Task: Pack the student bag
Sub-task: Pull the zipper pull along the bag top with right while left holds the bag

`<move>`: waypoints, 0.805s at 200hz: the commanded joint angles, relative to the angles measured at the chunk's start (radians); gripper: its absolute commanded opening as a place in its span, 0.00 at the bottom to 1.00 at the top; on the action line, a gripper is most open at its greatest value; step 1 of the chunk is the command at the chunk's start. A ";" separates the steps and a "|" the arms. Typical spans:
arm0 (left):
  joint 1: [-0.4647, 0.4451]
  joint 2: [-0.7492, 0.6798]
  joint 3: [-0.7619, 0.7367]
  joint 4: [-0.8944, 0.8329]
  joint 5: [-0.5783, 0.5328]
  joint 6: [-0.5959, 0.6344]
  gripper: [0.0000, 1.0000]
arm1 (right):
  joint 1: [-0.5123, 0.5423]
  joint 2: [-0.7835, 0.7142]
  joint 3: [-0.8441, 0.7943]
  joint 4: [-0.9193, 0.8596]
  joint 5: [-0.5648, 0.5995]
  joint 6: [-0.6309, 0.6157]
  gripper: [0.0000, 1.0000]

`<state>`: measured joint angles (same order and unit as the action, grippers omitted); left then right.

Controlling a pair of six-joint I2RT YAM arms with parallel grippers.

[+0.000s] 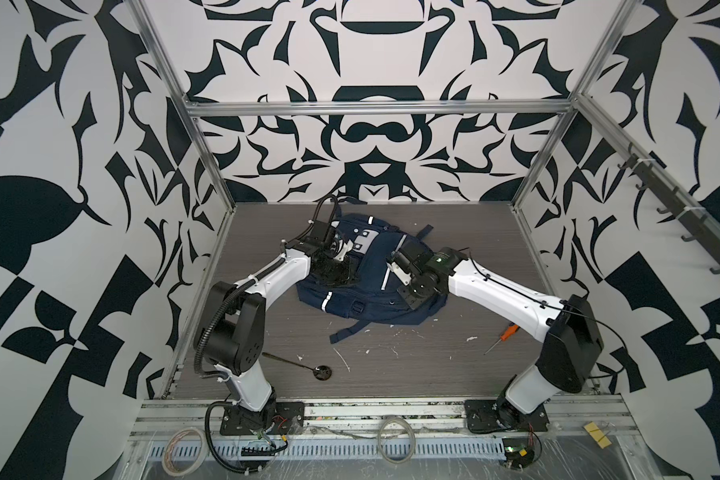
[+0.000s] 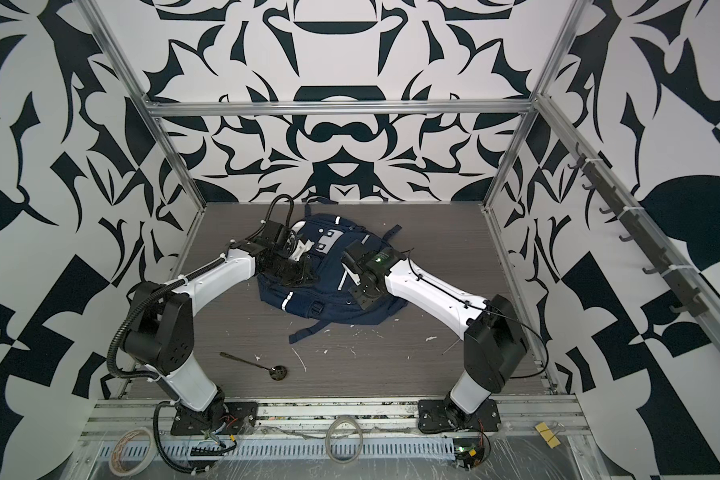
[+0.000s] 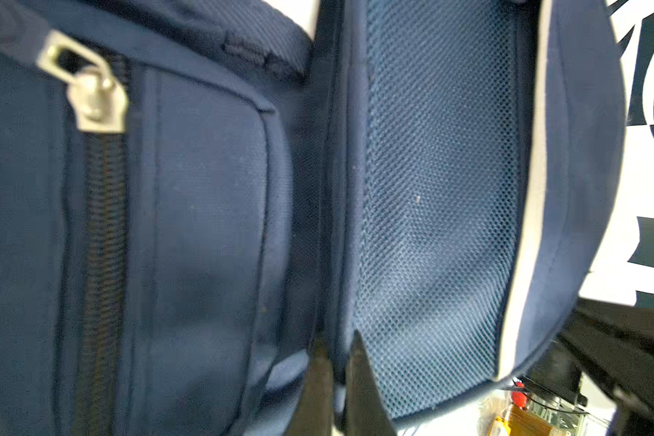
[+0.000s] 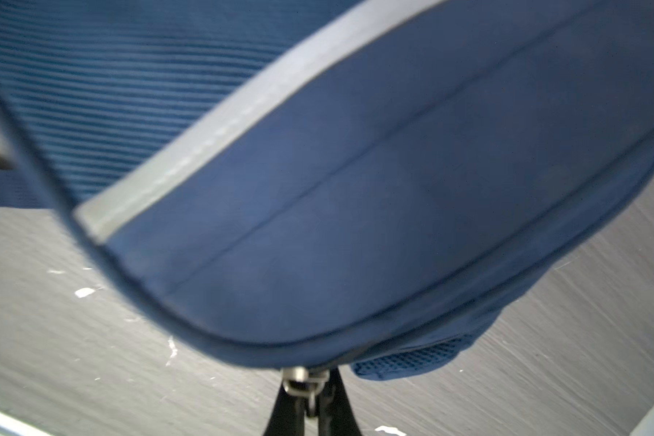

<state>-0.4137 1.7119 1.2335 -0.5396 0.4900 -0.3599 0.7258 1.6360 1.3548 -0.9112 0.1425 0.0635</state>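
On the near half of the table (image 1: 412, 374), a black spoon (image 1: 319, 370) and an orange-handled screwdriver (image 1: 509, 332) are lying well apart from the work. Beyond them the student bag (image 1: 362, 270) is lying flat, its long axis running near to far and its straps sticking out in different directions. The left gripper (image 3: 338, 377) is pressing almost together on a seam at the bag's left flank. The right gripper (image 4: 306, 392) is pinching a metal zip pull (image 4: 299, 379) on the right edge. Both are touching the bag, so neither arm is nearer.
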 commanded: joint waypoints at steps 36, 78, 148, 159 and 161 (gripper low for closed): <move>0.064 -0.238 -0.003 -0.143 0.027 -0.036 0.93 | 0.111 0.015 0.056 -0.021 0.007 0.059 0.00; 0.069 -0.372 -0.307 0.018 0.206 -0.352 0.89 | 0.214 -0.014 0.012 0.235 -0.141 0.101 0.00; 0.096 -0.370 -0.385 0.061 0.177 -0.400 0.74 | 0.320 0.069 0.050 0.339 -0.254 0.092 0.00; 0.096 -0.365 -0.405 0.103 0.176 -0.432 0.59 | 0.320 0.060 0.032 0.363 -0.257 0.104 0.00; 0.096 -0.364 -0.407 0.111 0.176 -0.439 0.55 | 0.320 0.059 0.028 0.367 -0.258 0.106 0.00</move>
<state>-0.3161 1.3441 0.8448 -0.5316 0.6365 -0.7284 1.0294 1.7294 1.3731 -0.6720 -0.0528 0.1562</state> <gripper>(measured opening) 0.680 0.073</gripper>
